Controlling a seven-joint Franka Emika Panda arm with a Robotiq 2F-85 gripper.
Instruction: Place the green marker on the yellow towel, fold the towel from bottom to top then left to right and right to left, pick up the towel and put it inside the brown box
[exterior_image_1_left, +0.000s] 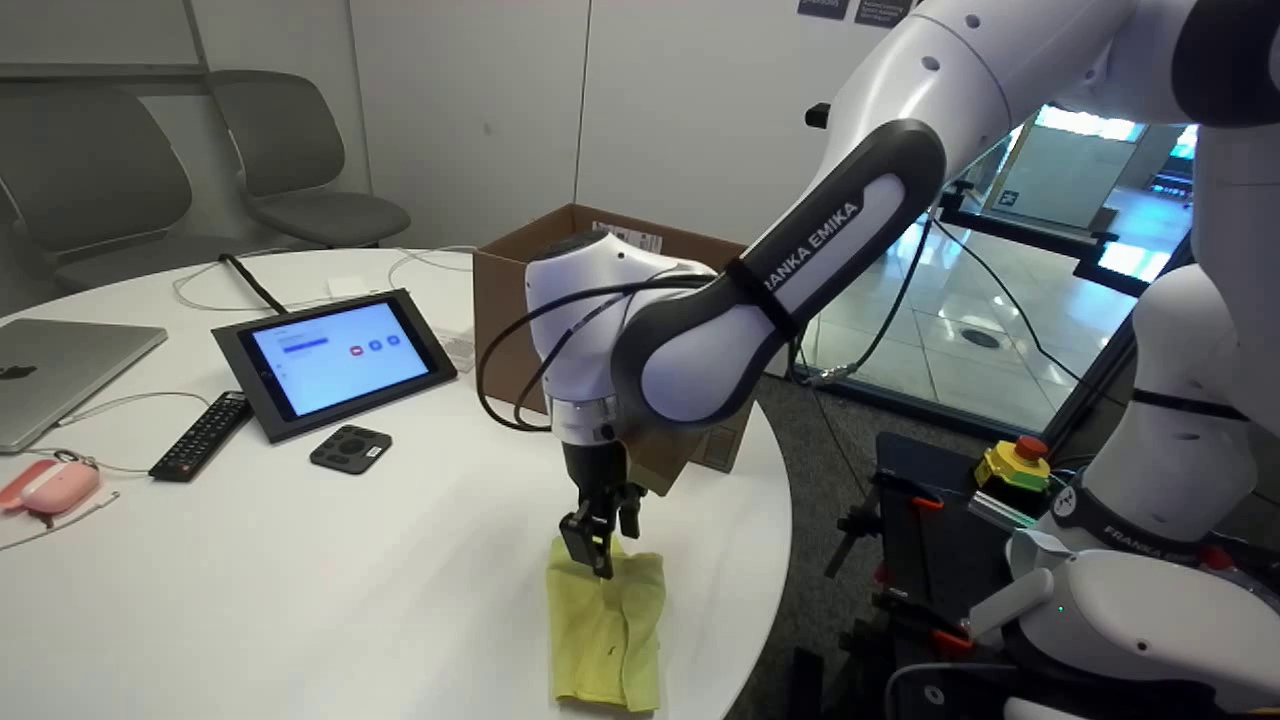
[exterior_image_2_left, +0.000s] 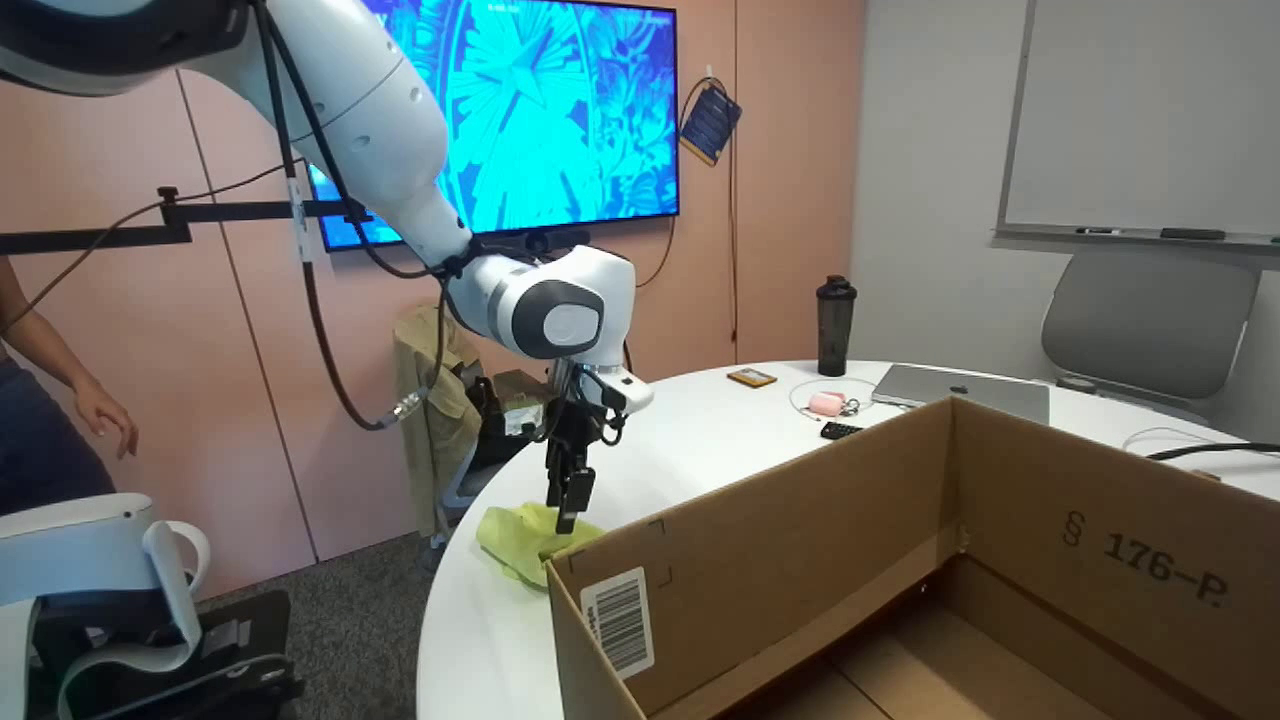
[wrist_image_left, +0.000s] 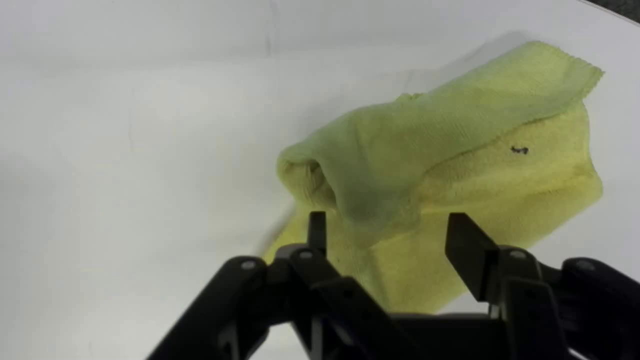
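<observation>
Well, my fingers stand apart, gripping nothing, over one end of the partly folded yellow towel on the table, near the brown cardboard box. I'd pinch only the flap's loose edge and draw it over low and flat.

Round white tabletop around folded yellow-green cloth towel is reflecting bright light | wrist view: soft shadow is edging towel; angular black gripper fingers over it are looking blurred | blue rectangular wall screen beyond towel is glowing | glossy pale tiled floor beyond towel is catching glare
</observation>
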